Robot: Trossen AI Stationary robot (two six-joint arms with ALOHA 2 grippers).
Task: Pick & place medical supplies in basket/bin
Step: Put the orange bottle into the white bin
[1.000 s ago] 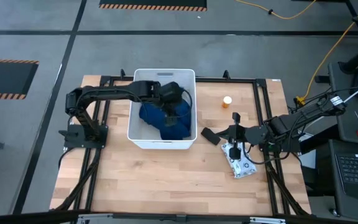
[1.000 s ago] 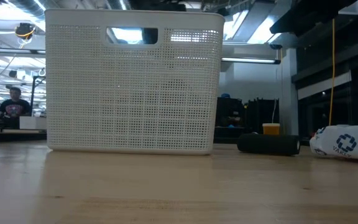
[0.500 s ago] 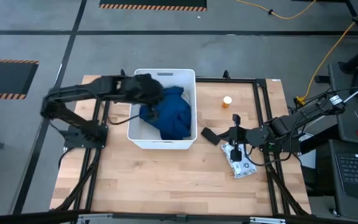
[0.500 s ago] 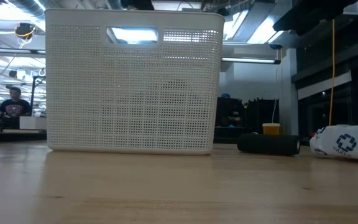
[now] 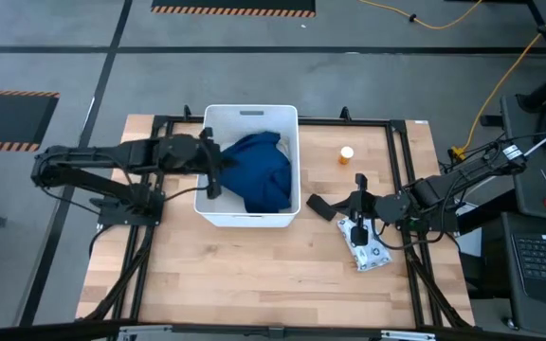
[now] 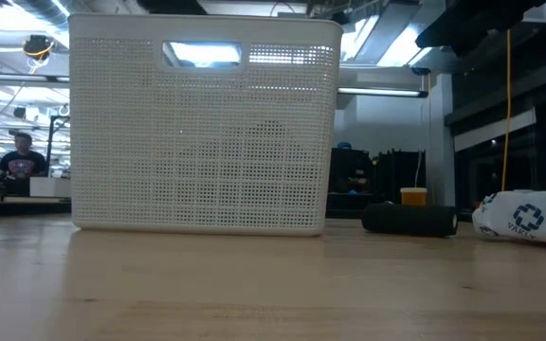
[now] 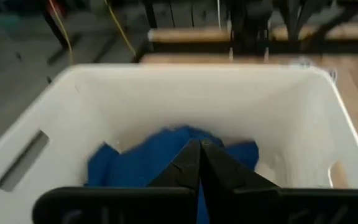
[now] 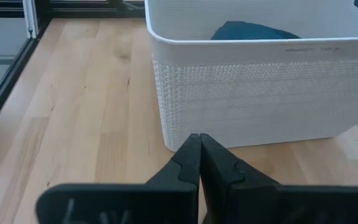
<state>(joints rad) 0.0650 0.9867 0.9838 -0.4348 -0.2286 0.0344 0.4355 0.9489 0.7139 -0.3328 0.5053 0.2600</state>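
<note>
lying heaped in the tub, the blue cloth fills the 3 o'clock half of its floor and rises against the wall there, one fold showing above the rim in the right wrist view. the tub stands on the bench a little toward 10 o'clock from the middle, its slot handle in the rim at 12 o'clock. the left tool hangs over the tub's 9 o'clock rim, clenched and empty, its dark fingers pressed tip to tip above the cloth in the left wrist view, with no cloth between them. the right tool sits toward 3 o'clock of the bench, well apart from the tub, also clenched on nothing, its fingers meeting in a point aimed at the tub's perforated side. the black oblong lies on the bench just beside the tub's corner at 4 o'clock, and near the right tool. the dotted packet lies toward 4 o'clock, under the right arm's wrist. the orange bottle stands alone toward 1 o'clock, apart from everything else. from bench height the tub's mesh wall fills most of the scene, with the oblong and packet low beside it and the bottle just behind the oblong. a person sits far back in the room.
</note>
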